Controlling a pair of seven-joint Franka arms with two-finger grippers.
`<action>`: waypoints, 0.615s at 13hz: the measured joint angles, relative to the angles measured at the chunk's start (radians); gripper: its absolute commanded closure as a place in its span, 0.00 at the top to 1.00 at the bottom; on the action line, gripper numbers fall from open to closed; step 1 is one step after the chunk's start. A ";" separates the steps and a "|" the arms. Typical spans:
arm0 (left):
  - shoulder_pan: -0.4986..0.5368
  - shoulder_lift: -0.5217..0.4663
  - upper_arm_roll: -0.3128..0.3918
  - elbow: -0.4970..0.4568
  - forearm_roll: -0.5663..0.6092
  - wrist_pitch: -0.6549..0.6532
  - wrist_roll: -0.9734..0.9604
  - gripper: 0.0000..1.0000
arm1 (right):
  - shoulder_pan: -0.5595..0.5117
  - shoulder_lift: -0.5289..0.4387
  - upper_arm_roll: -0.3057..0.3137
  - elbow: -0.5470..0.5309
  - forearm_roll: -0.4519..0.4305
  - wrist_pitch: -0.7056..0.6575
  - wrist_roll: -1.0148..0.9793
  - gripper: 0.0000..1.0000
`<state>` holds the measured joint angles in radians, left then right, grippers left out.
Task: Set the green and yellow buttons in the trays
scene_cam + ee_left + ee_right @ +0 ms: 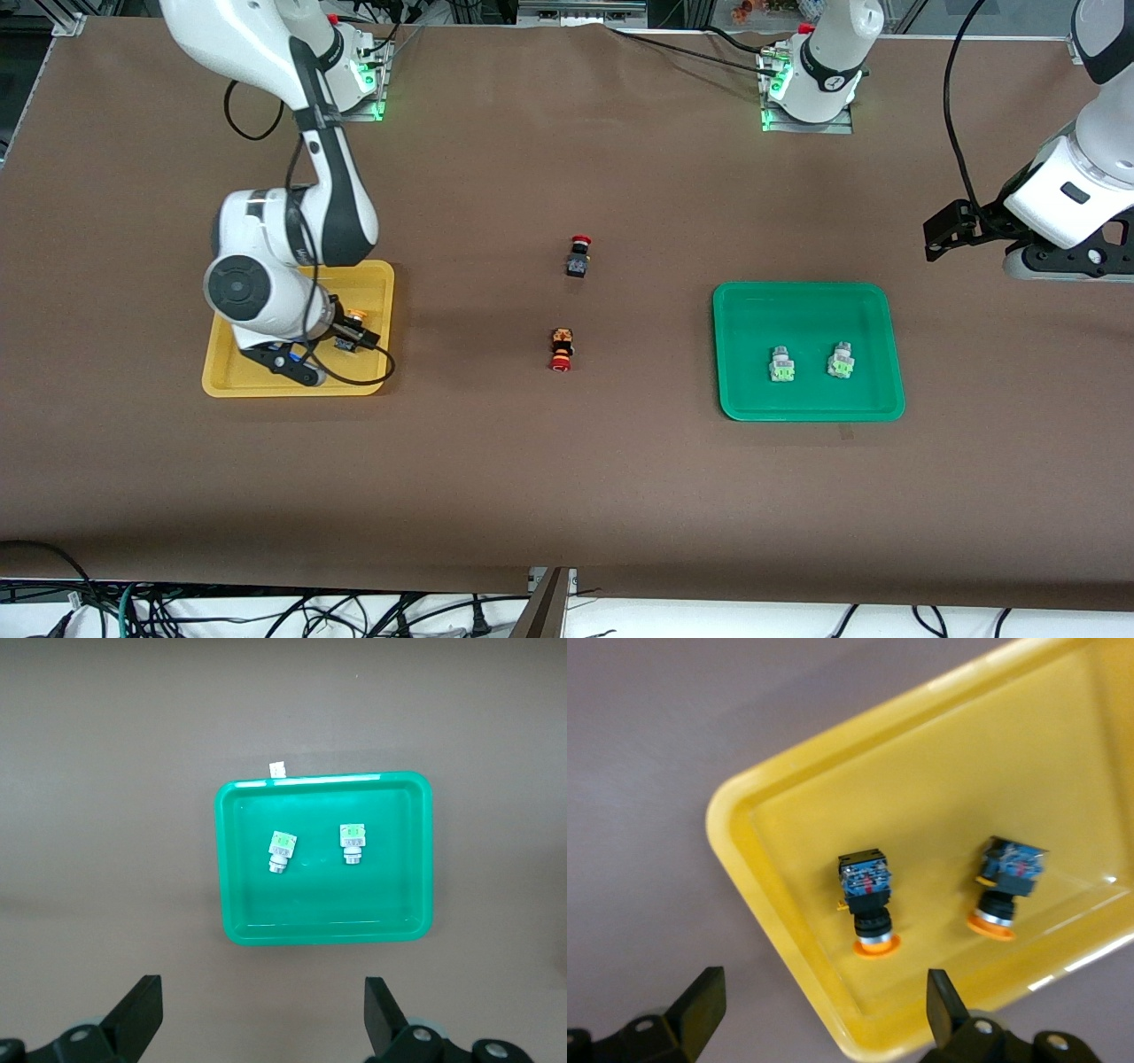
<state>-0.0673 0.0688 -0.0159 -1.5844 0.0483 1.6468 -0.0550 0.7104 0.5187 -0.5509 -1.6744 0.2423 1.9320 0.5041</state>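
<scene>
A: Front view?
B: Right gripper [301,354] over the yellow tray [376,279]; left gripper [952,232] waits off past the green tray [806,297]. Two red switches [561,349] lie mid-table.

A: Left wrist?
B: Fingers [142,1014] spread, empty; both green buttons [281,850] lie in the tray ahead of them.

A: Right wrist?
B: Fingers [700,1005] released, nothing between; two yellow buttons [868,899] rest in the tray just ahead. Sorting looks complete; next move, lift clear.
</scene>
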 measured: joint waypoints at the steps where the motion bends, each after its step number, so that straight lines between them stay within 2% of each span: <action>1: -0.001 0.000 0.000 0.000 0.000 0.001 0.000 1.00 | -0.002 -0.015 -0.023 0.040 -0.001 -0.063 -0.029 1.00; 6: -0.009 0.000 -0.001 0.000 0.000 0.003 0.003 1.00 | -0.010 -0.120 -0.156 0.198 -0.005 -0.354 -0.185 1.00; 8: -0.011 0.000 -0.001 0.000 0.000 0.003 0.006 1.00 | -0.014 -0.167 -0.173 0.215 -0.016 -0.399 -0.222 1.00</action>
<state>-0.0779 0.0688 -0.0165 -1.5844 0.0483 1.6497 -0.0487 0.6962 0.3514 -0.7235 -1.4592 0.2265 1.5331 0.2821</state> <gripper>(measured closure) 0.000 0.000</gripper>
